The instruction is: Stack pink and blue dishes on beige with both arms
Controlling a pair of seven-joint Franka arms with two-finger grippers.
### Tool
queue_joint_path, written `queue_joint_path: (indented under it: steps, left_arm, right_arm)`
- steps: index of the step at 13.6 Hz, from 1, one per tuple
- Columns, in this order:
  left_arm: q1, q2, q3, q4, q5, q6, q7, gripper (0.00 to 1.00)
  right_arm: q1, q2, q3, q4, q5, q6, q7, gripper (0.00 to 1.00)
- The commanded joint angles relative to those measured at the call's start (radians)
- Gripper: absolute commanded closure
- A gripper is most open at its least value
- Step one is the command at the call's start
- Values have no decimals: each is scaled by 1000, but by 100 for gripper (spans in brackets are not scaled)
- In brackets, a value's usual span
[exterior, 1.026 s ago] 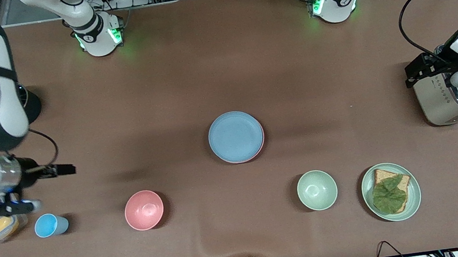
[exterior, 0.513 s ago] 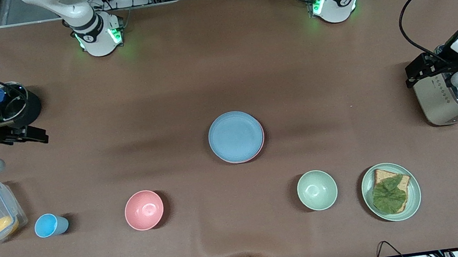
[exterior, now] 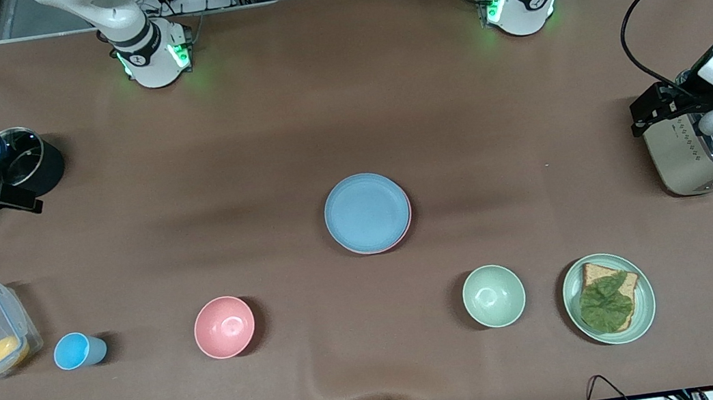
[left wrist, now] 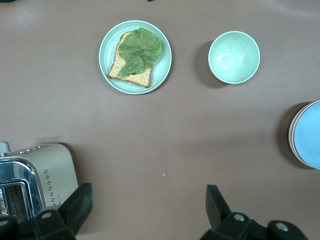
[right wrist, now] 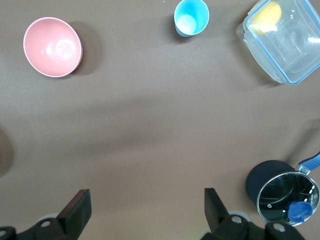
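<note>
1. Blue plate (exterior: pixel 366 212) tops the pink plate (exterior: pixel 408 217) at table (exterior: pixel 347 125) centre; beige plate not visible.
2. Left gripper (left wrist: pixel 147 212) jaws apart, over toaster (exterior: pixel 701 151) at the left arm's edge.
3. Right gripper (right wrist: pixel 145 212) jaws apart, by pot (exterior: pixel 21 165) at the right arm's edge.

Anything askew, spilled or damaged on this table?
Little stands out. The blue plate sits slightly off-centre on the pink plate, whose rim peeks out toward the left arm's end. Nothing looks spilled or broken.
</note>
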Motion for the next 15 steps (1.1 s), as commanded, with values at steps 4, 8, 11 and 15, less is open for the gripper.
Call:
queue_joint_path:
  steps: [4,8,11,15]
  left_arm:
    - [6,0,-2,31,6,-6,13,0]
    - [6,0,0,31,6,-20,12,0]
    - [6,0,1,31,6,-20,12,0]
    - [6,0,1,31,6,-22,12,0]
  right_arm:
    - [2,-10,11,12,-18,-23,-65,0]
    - [4,-10,11,12,-18,-36,-67,0]
    - [1,-7,14,11,-16,-36,-65,0]
    - [1,-7,14,9,-16,-43,-62,0]
